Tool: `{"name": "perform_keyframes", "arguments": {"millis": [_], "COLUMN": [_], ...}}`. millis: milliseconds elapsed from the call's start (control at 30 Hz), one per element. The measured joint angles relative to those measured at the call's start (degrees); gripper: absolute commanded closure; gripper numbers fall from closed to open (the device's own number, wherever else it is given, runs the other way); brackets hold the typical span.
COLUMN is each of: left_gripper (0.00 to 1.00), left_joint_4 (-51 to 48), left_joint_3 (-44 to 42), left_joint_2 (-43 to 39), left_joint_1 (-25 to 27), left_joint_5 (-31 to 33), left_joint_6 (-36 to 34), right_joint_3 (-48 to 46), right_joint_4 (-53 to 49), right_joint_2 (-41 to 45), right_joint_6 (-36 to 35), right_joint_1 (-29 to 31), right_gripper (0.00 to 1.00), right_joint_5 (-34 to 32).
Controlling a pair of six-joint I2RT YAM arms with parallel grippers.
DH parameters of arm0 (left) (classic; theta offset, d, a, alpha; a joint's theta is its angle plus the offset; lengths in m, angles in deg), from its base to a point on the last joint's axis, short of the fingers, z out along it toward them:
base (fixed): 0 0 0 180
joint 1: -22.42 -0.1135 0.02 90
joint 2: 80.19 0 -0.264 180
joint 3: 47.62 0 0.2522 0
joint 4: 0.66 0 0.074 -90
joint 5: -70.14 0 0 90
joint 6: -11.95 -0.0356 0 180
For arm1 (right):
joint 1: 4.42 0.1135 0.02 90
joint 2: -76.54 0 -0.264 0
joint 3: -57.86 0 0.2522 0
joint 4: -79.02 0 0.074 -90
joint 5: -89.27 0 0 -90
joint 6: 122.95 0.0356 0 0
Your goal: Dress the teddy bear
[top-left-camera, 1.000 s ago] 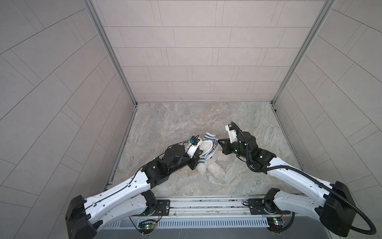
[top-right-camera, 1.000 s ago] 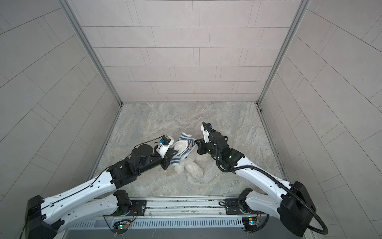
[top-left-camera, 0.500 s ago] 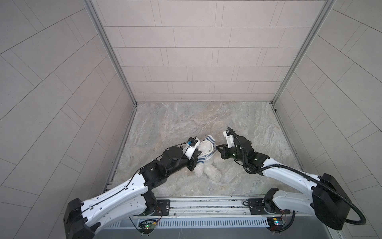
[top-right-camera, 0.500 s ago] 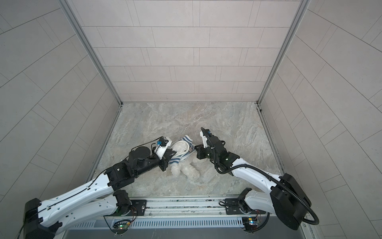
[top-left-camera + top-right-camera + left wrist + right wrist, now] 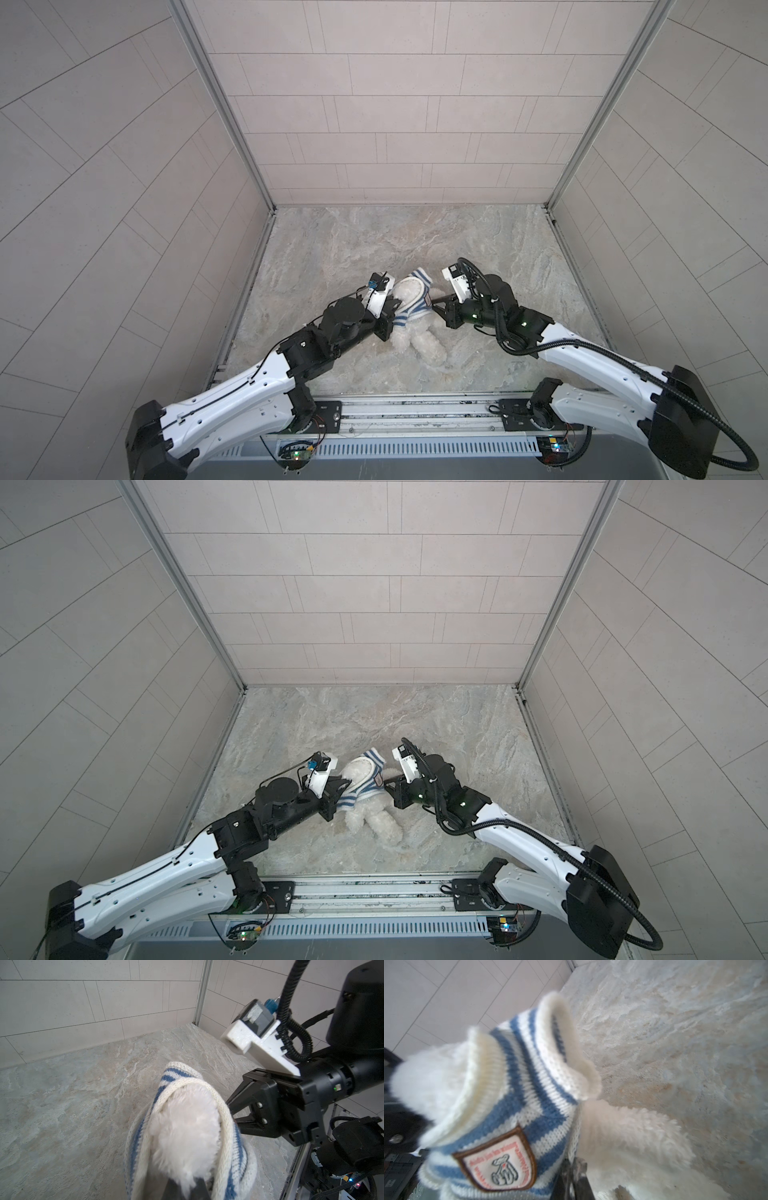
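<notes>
counter (image 5: 374,241): grey-beige marble-look slab | walls (image 5: 395,104): pale tiles, 3 sides, alu posts (image 5: 227,112) in rear corners | striped shirt (image 5: 351,801): blue/white knit, cream ribbed collar, front-mid of counter | badge (image 5: 500,1163): shield, brown edge, on shirt | slotted grille (image 5: 415,449): along front edge

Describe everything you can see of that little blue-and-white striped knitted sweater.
The blue-and-white striped knitted sweater has cream ribbed edges and a brown-rimmed shield badge. It sits bunched around the upper half of the fluffy white teddy bear, one sleeve empty. The left gripper is at the bear's white fluff inside the sweater's opening; the right gripper touches the badge side, grip unclear.
</notes>
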Motion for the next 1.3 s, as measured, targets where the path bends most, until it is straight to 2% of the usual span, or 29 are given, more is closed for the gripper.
{"name": "perform_keyframes", "arguments": {"millis": [133,333,467,633,800,1033,1300], "left_gripper": [1.00,1.00,1.00,1.00,1.00,1.00,1.00], "left_joint_4": [1.5,3.3,3.3,4.6,6.0,9.9,11.1], "left_joint_3": [-0.8,-3.5,-3.7,-6.7,-9.6,-10.2,-10.3], "left_joint_2": [-0.4,0.4,1.1,0.7,-0.2,-0.7,-0.7], "left_joint_1": [-0.9,-5.4,-5.8,-6.4,-6.6,-6.6,-5.7], "left_joint_5": [0.9,2.4,2.5,1.9,0.9,-0.7,-1.4], "left_joint_6": [4.9,19.7,26.8,37.5,46.7,53.9,56.2], "right_joint_3": [0.0,0.0,0.0,-0.7,-3.7,-4.6,-6.4], "right_joint_4": [-0.2,-2.5,-3.1,-0.6,4.3,11.1,17.4], "right_joint_2": [4.2,7.1,7.0,4.5,-0.7,-4.9,-4.9], "right_joint_6": [-1.5,-3.5,-3.9,-3.5,-2.0,-0.1,1.4], "right_joint_1": [0.1,0.6,3.2,9.6,13.6,16.5,16.5], "right_gripper": [0.62,0.60,0.65,0.75,0.77,0.76,0.73], "right_joint_5": [-2.8,-7.3,-9.0,-11.2,-12.6,-14.4,-16.6]}}
